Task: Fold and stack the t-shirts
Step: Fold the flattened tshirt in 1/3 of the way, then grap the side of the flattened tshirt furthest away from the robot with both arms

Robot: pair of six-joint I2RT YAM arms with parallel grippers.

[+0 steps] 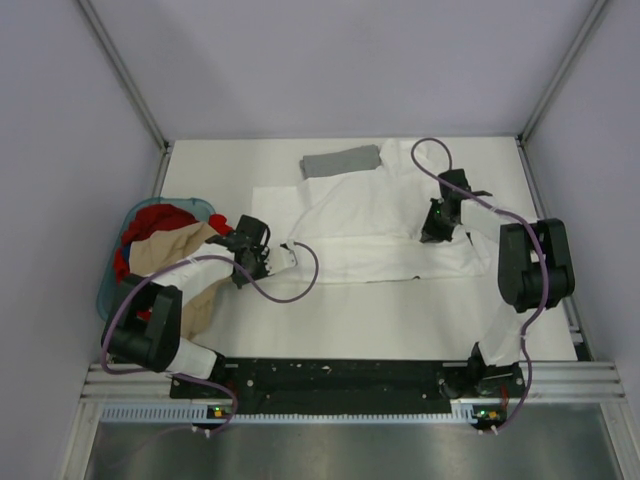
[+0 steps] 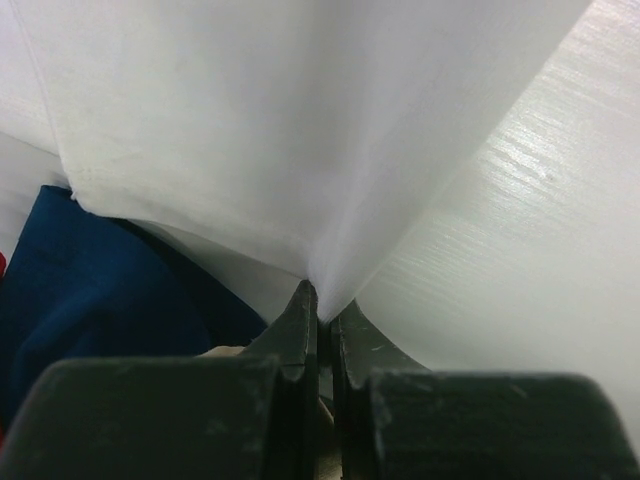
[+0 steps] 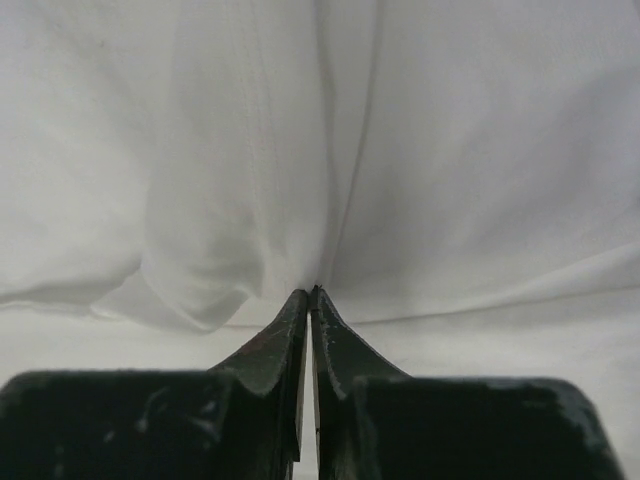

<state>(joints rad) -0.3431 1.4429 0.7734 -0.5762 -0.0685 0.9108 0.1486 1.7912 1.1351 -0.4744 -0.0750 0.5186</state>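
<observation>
A white t-shirt [image 1: 370,230] lies spread across the middle of the table, its print hidden. A folded grey t-shirt [image 1: 341,161] lies at the back, just beyond it. My left gripper [image 1: 272,258] is shut on the white shirt's left edge; in the left wrist view the cloth [image 2: 300,130] rises taut from the closed tips [image 2: 322,305]. My right gripper [image 1: 434,236] is shut on the white shirt's right part; in the right wrist view the cloth [image 3: 320,150] bunches into folds at the closed tips [image 3: 312,295].
A teal basket [image 1: 115,262] at the left edge holds red and tan clothes [image 1: 170,240]. Dark blue cloth [image 2: 90,290] shows at the left of the left wrist view. Metal frame posts stand at the back corners. Purple cables loop over both arms.
</observation>
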